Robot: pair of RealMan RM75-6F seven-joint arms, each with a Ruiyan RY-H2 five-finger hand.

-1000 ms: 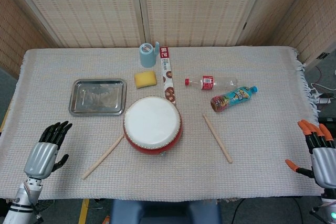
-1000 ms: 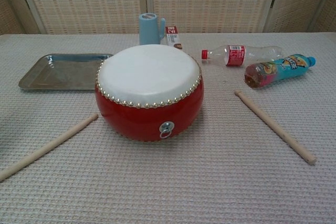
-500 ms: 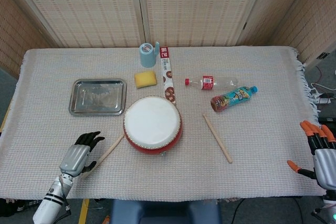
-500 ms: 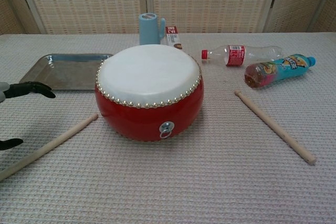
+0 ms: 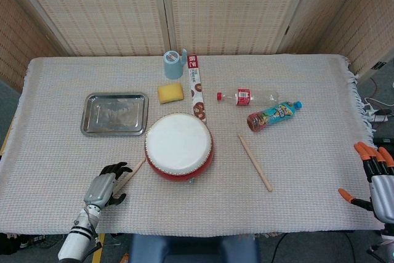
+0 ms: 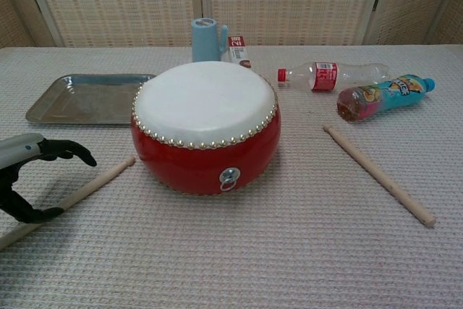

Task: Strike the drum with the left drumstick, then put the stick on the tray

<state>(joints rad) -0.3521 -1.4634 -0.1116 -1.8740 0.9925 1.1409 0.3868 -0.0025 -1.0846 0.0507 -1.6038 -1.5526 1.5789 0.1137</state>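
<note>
The red drum (image 5: pixel 179 146) with its white skin (image 6: pixel 205 99) stands at the middle front of the table. The left drumstick (image 5: pixel 133 170) lies slanted at the drum's left side, its tip near the drum wall. My left hand (image 5: pixel 106 186) hovers over the stick's lower half; in the chest view my left hand (image 6: pixel 29 177) has its fingers arched above the stick (image 6: pixel 101 177) and its thumb below, not closed on it. The empty steel tray (image 5: pixel 115 114) lies behind, also visible as the tray (image 6: pixel 87 98). My right hand (image 5: pixel 377 180) is spread at the table's right edge, holding nothing.
A second drumstick (image 5: pixel 255 162) lies right of the drum. Behind are a clear bottle (image 5: pixel 247 97), a colourful bottle (image 5: pixel 274 115), a yellow sponge (image 5: pixel 170 93), a blue cup (image 5: pixel 173 64) and a long red-and-white box (image 5: pixel 196 84).
My left hand has moved right from the table's left front to the left drumstick and now straddles it. My right hand has barely moved. The stick has not moved.
</note>
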